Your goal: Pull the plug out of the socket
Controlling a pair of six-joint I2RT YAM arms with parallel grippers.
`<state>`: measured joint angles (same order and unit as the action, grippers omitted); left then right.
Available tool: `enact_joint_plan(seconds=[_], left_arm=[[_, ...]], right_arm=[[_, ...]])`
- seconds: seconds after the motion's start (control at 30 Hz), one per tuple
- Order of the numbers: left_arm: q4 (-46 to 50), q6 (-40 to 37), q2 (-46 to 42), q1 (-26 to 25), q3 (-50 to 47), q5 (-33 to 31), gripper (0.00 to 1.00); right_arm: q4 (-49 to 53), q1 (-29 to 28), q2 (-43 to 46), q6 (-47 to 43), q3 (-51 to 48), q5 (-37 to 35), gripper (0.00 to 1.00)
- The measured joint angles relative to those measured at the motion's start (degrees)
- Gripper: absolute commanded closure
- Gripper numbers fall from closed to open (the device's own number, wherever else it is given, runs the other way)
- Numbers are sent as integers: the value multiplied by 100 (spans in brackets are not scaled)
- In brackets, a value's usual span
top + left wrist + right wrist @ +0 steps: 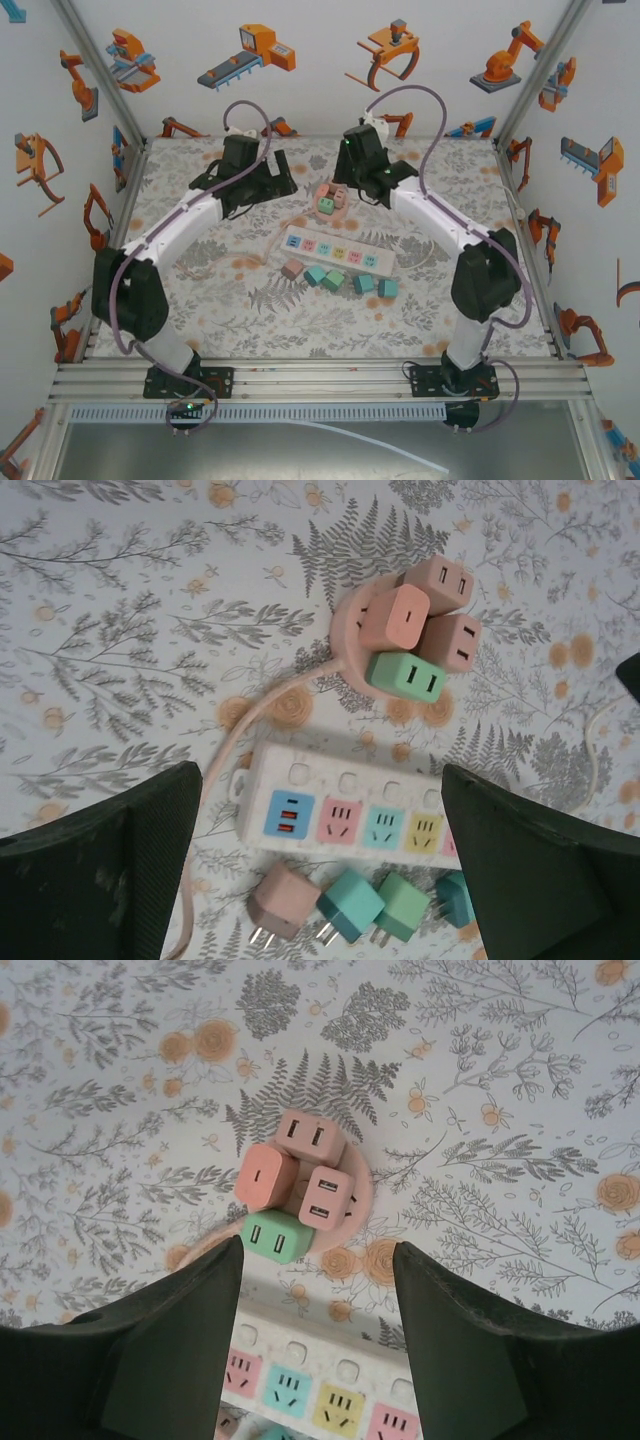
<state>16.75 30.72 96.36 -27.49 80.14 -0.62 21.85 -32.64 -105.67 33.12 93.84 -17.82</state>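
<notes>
A round pink socket (331, 197) (343, 630) (358, 1200) carries one green plug (405, 678) (275, 1237) and three pink plugs (395, 617) (325, 1197), all seated in it. My left gripper (278, 182) (320, 780) hangs open above the bare table, to the left of the round socket, with nothing between its fingers. On the other side, my right gripper (378, 183) (318, 1250) hovers open just short of the round socket. It touches no plug.
A white power strip (338, 250) (350, 810) (320, 1370) with coloured empty outlets lies near the table's middle. Several loose pink, teal and green plugs (333, 281) (350, 902) lie along its near side. A pink cable (255, 715) runs from the round socket.
</notes>
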Motion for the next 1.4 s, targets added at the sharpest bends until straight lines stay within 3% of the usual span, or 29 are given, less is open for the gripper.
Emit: enact_joint_plan(seconds=[0.3,0.5,0.83,1.27,1.4], left_arm=[[-46,61,938,-2,748,35,2],[-35,61,962,-2,748,4,1],[142,313,962,-37,553,46,8],[245,925,1115,-208,601,-59,30],[326,933,1757,-208,1222,22,35]], right_arm=[[831,107,-1711,348,1493,44,41],[1154,107,-2223,463,1668,149,57],[560,111,-2081,111,1233,737,73],[35,-92,-1746,-466,627,1126,70],[24,-120,-1746,-573,625,1178,70]])
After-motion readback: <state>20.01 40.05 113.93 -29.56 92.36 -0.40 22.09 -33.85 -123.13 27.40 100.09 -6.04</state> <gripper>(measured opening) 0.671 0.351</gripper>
